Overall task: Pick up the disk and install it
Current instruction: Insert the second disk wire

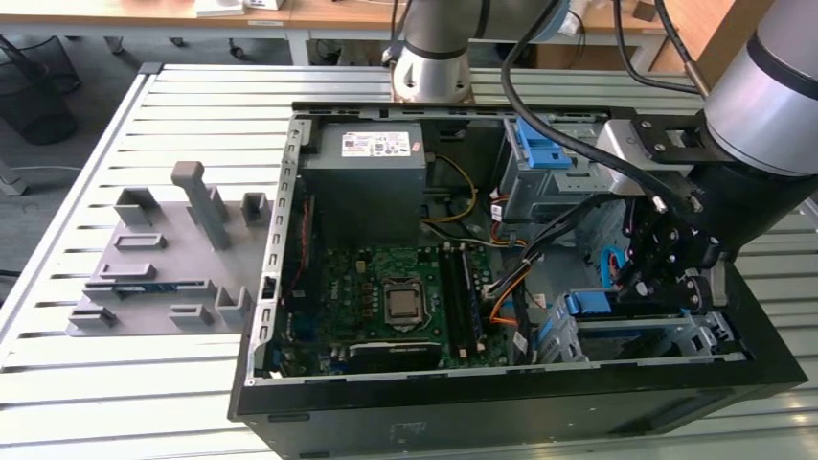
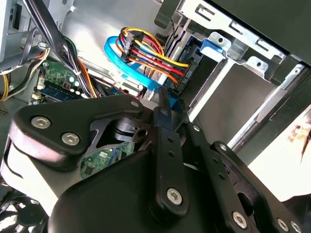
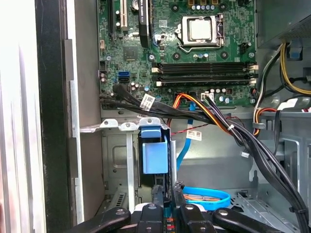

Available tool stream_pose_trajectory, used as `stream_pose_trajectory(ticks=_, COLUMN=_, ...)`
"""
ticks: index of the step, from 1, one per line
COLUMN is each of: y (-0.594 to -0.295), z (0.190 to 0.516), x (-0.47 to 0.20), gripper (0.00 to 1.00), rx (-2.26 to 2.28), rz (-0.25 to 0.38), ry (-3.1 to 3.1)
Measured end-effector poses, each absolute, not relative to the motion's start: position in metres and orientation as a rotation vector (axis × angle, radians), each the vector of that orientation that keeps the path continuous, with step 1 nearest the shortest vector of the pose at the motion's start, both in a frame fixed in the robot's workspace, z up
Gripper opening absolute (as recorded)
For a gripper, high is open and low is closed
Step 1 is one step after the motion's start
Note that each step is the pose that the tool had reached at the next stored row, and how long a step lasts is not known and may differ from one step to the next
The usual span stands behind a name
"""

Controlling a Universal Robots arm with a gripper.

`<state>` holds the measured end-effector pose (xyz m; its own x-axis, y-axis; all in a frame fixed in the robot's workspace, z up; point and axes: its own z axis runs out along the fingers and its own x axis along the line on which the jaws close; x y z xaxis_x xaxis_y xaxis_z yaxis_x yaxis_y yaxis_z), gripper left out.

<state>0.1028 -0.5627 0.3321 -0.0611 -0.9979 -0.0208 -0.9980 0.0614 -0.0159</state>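
I note a grey fixture (image 1: 153, 278) outside the case (image 1: 511, 407), on the exterior view's left. Mid-case lies the motherboard (image 1: 397, 297). Toward the case's exterior-view right corner, the disk (image 3: 154, 150) stands on edge in the cage (image 3: 116, 145), blue bracket showing. The gripper (image 3: 168, 191) sits at its near end, jaws drawn to a narrow gap, apparently pinching the disk. My judgement: pick-up is done and insertion well advanced. I cannot confirm full seating or any cabling.

we see an open computer case (image 1: 511, 402) on a metal slat table (image 1: 77, 383). inside sit a green board (image 1: 383, 297) and a grey box (image 1: 371, 182). a grey plastic rack (image 1: 167, 259) lies beside the case.
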Motion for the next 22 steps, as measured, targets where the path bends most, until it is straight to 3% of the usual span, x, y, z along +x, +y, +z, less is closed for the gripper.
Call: stream_pose_trajectory(ticks=22, y=-0.5651, z=0.3301, x=0.1028, gripper=0.20, rx=-2.127, rz=0.021, ry=2.262)
